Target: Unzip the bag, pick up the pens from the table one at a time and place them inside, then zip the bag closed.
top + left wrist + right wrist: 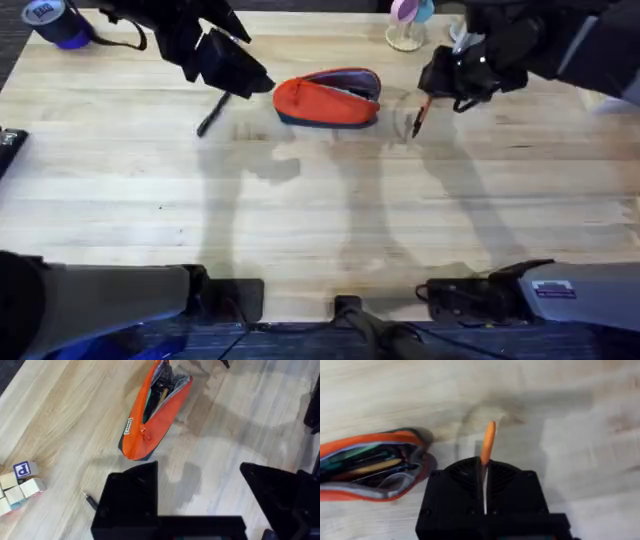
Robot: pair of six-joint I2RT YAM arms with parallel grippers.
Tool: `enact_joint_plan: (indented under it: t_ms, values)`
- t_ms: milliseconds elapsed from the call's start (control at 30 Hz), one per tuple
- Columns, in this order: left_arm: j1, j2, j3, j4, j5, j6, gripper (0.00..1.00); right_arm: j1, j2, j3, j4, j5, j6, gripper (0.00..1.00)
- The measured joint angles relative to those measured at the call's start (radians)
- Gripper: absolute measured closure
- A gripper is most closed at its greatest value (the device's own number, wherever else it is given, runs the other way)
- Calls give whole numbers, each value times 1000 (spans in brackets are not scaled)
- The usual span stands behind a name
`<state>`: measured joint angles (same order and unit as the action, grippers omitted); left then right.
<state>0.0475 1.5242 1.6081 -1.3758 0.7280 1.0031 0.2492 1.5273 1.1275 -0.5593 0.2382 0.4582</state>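
Observation:
The orange bag [328,98] lies at the far middle of the table [320,210], its zipper open with several items showing inside [159,395]. Right of it, my right gripper [447,82] is shut on the orange pen [420,115], which hangs tip-down just above the wood. The right wrist view shows that pen [488,445] sticking out between the shut fingers [484,467], with the bag's open end [375,467] beside it. The black pen [213,113] lies left of the bag, under my open, empty left gripper [235,75]. Its tip [91,501] peeks out beside one finger [130,495].
A dark blue roll [58,22] sits at the far left corner, and a pink and blue object on a stand [408,25] is behind the bag. Wooden letter blocks [17,485] lie near the left arm. A black item [8,145] rests at the left edge.

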Motion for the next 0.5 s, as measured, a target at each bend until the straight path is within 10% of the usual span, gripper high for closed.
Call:
enact_joint_plan:
  t_ms: [500]
  values:
    - [0, 0, 0, 0, 0, 0, 8, 97, -31, 0, 242, -146, -495, 970]
